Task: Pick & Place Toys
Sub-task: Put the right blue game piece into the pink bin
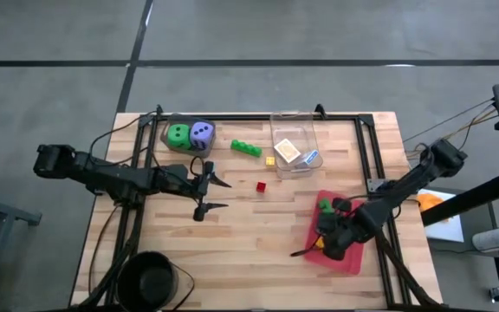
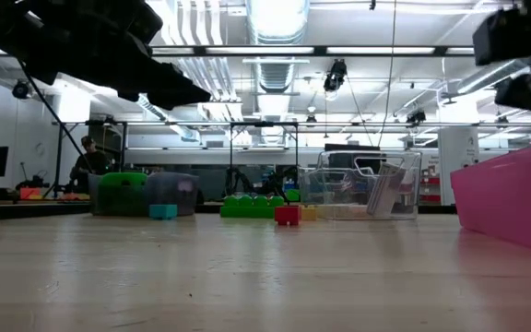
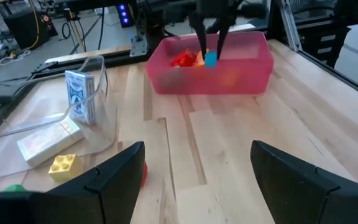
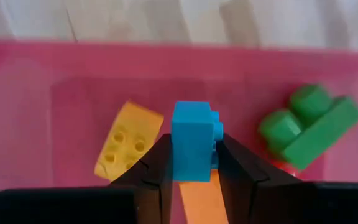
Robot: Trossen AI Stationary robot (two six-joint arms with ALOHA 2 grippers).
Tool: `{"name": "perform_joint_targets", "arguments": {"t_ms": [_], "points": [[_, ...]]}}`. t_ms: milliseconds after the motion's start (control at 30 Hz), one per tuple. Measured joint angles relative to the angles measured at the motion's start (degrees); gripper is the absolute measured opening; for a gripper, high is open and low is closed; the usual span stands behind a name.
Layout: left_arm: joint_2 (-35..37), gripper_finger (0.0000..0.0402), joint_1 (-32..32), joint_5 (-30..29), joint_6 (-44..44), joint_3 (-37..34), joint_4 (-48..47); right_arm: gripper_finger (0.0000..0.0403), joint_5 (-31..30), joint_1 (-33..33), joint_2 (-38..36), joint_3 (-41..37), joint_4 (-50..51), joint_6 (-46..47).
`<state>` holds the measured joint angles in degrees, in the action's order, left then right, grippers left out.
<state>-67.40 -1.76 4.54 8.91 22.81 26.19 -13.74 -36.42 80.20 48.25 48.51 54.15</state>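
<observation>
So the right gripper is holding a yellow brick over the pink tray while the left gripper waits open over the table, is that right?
Not quite: the brick is blue, not yellow. The right wrist view shows the right gripper shut on a blue brick over the pink tray; the yellow-orange brick already lies in the tray. The rest holds: the left gripper waits open over the table.

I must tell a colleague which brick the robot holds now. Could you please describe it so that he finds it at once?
Look at the pink tray near the table's right side, where the right tool hangs over it. Between that tool's two dark fingers stands a small blue brick, held above the tray floor. It is the only blue piece there: the orange brick and green brick lie loose beside it.
</observation>
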Motion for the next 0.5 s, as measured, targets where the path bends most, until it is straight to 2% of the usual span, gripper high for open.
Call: {"name": "perform_joint_targets", "arguments": {"t_ms": [200, 400, 500], "points": [[0.0, 0.0293, 0.01, -0.25, -0.01, 0.0, 0.11, 0.0096, 0.56, 0.0, 6.04, 0.0, -0.02, 1.47], [0.0, 0.0293, 0.04, -0.46, -0.02, 0.0, 0.09, 0.0224, 0.65, 0.0, 8.29, -0.02, -0.21, 4.02], [0.0, 0.0293, 0.04, -0.46, -0.02, 0.0, 0.1, 0.0273, 0.72, -0.09, 7.67, 0.23, -0.36, 4.61]]}}
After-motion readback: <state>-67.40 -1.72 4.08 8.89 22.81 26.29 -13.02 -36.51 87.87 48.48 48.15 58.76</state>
